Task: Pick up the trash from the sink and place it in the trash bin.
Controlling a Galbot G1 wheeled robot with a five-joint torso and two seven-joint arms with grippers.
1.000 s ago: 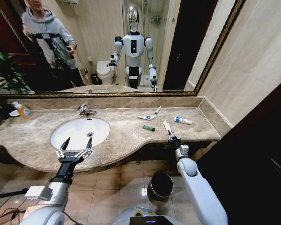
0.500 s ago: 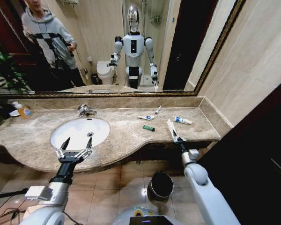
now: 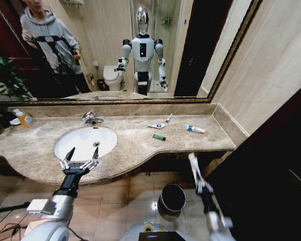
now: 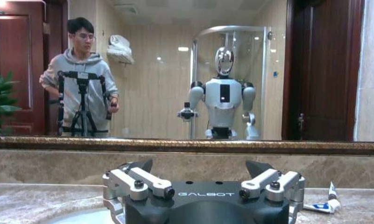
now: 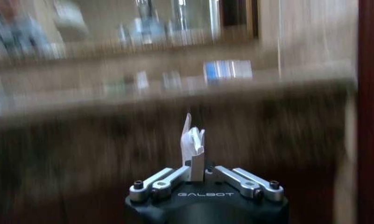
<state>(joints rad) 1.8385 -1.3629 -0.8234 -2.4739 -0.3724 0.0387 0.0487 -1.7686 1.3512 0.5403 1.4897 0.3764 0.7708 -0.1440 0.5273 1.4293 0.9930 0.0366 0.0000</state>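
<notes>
A white flat strip [image 3: 193,164] stands upright, pinched in the right gripper [image 3: 199,187], below the beige marble counter [image 3: 140,145] edge and just beside the shiny round metal trash bin [image 3: 172,199] on the floor. Small white tubes [image 3: 195,129] and a green-black piece [image 3: 159,137] lie on the counter. The left gripper [image 3: 80,159] hangs spread wide over the white oval sink [image 3: 85,142].

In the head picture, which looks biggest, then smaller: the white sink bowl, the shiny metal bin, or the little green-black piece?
1. White oval sink basin, largest.
2. Round shiny metal trash bin, smaller, though it stands lower, on the floor.
3. Small green-black piece on the beige marble counter, smallest.
</notes>
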